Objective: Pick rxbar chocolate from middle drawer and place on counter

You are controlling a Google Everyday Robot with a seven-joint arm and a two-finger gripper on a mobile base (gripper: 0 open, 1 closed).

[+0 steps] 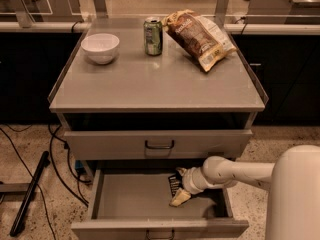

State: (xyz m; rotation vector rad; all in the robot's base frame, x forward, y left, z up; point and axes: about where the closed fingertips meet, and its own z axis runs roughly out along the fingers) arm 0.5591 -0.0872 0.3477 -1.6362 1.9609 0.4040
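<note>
A grey drawer cabinet seen from the front and above, its middle drawer (125, 199) pulled out low in the view. The robot's pale arm (240, 170) reaches in from the right, and the gripper (180, 185) sits down inside the drawer near its back right, right at the rxbar chocolate (173, 183), a small dark bar lying on the drawer floor. The gripper is open, not closed on the bar. The counter (150, 84) above holds a white bowl (100, 47), a green can (153, 36) and a large chip bag (197, 36) along its back half, with bare grey surface toward the front. The likely risks: a thin flat bar on smooth metal may slide away or slip out if the hold is shallow. The closed drawer front (160, 144) hangs just above the gripper, so a straight lift may knock the wrist or the bar against it. A careless placement near the back may nudge the can or the bag
</note>
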